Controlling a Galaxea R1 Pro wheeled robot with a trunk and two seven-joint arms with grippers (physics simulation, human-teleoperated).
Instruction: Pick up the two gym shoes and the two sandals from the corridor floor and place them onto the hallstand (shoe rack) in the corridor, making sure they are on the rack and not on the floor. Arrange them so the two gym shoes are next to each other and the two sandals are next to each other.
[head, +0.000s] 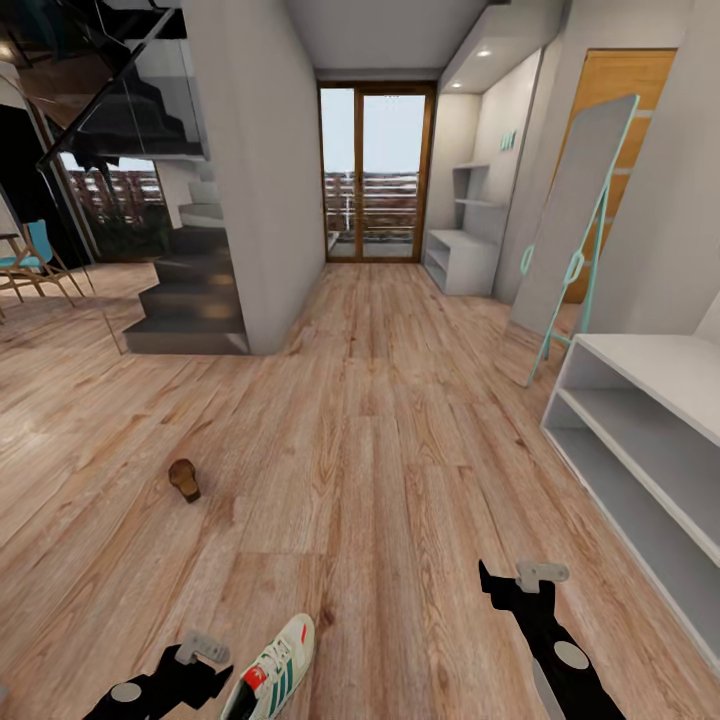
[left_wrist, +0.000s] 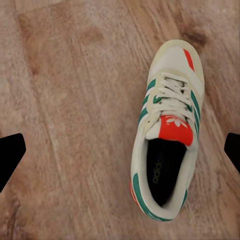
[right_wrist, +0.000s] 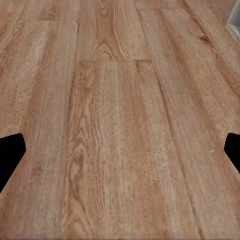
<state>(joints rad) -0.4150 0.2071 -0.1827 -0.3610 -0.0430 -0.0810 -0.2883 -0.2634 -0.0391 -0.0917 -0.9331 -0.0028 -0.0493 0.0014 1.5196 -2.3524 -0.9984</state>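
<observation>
While both arms hang low over the corridor floor (head: 380, 440), the left gripper (head: 195, 670) sits at the near left of the head view and the right gripper (head: 520, 590) at the near right. One gym shoe (head: 272, 678) lies on the planks just beside the left gripper, on its inner side, toe pointing away from the robot; it is cream-white with green side stripes and a red-orange tongue tag. From the left wrist camera, the same gym shoe (left_wrist: 167, 132) rests sole-down between the two dark fingertips (left_wrist: 10, 155), nearer one of them and touching neither, so the left jaws stand apart with nothing held. From the right wrist camera, the right gripper (right_wrist: 120, 152) shows both dark tips at the picture's edges with bare floor (right_wrist: 120, 120) between them: jaws apart, nothing gripped.

A small brown object, probably one sandal (head: 184, 479), lies on the floor ahead of the left gripper and well apart from it; its shape is too small to tell surely. The hallstand (head: 650, 440), a light grey unit with open tiers, stands against the wall to the outer side of the right gripper and slightly ahead of it; the tiers that can be seen hold nothing. A tilted standing mirror (head: 570, 240) leans just beyond the hallstand. Farther ahead, a dark staircase (head: 190, 290) rises on the left and a glazed door (head: 375, 170) closes the corridor.
</observation>
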